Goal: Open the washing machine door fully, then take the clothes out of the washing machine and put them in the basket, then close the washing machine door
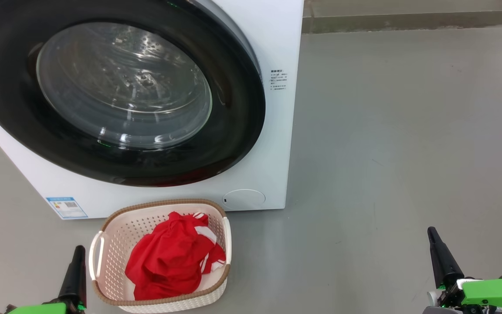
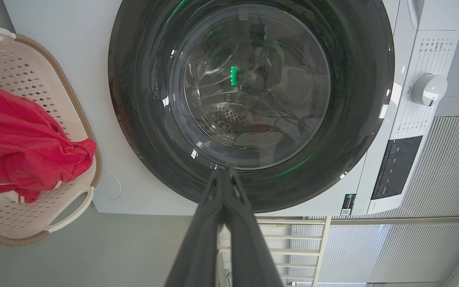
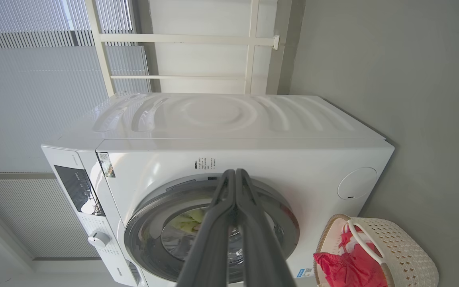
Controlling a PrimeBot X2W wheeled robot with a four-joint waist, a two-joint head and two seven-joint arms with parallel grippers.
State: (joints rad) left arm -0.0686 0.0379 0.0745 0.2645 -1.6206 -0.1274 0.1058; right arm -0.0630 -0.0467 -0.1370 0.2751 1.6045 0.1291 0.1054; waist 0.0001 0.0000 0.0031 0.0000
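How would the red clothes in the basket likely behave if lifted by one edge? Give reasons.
Probably floppy: the clothes lie crumpled in soft folds, so they would likely drape and hang. Likely light for their bulk, since the fabric looks thin. They may drag on the basket, whose walls rise around them.

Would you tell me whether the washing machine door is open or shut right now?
Shut: the washing machine door lies flush on the washing machine, with no gap showing.

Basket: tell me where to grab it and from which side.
Take the basket by its left side handle, from the left, with the left gripper beside it. The white loop stands out with a gap behind, and the clothes lie clear of it.
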